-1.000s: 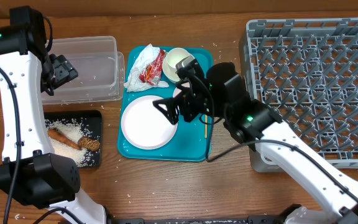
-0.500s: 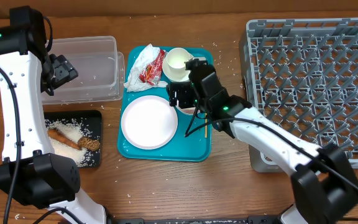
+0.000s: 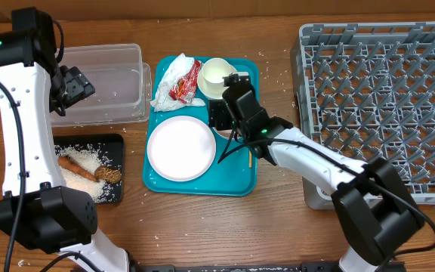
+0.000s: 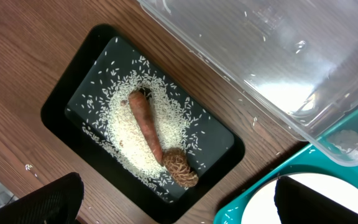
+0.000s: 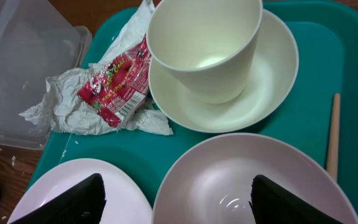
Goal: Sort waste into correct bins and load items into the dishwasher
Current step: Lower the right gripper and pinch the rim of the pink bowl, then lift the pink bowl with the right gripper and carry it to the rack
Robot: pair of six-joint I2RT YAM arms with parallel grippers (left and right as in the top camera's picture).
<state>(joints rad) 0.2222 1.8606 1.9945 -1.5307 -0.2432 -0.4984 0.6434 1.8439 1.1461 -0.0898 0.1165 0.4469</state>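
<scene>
On the teal tray [image 3: 240,177] lie a large white plate [image 3: 180,148], a crumpled napkin [image 3: 169,78] and a red-and-white wrapper [image 3: 186,81]. A white cup [image 3: 215,75] stands in a bowl [image 5: 263,87], with a second bowl [image 5: 253,186] in front. A wooden stick [image 5: 333,134] lies at the tray's right edge. My right gripper [image 5: 178,186] is open and empty above the second bowl. My left gripper [image 4: 178,186] is open and empty, high over the black tray [image 4: 64,102], which holds rice [image 4: 126,134], the carrot stick [image 4: 145,121] and the brown lump [image 4: 179,169]. The clear tub [image 3: 108,83] looks empty.
The grey dish rack [image 3: 384,106] stands at the right, with nothing in it. Rice grains are scattered on the wooden table around the trays. The clear tub's corner [image 5: 17,68] sits just left of the teal tray.
My right gripper has moved down over the teal tray and now hangs over the bowls. The left arm has not moved.
</scene>
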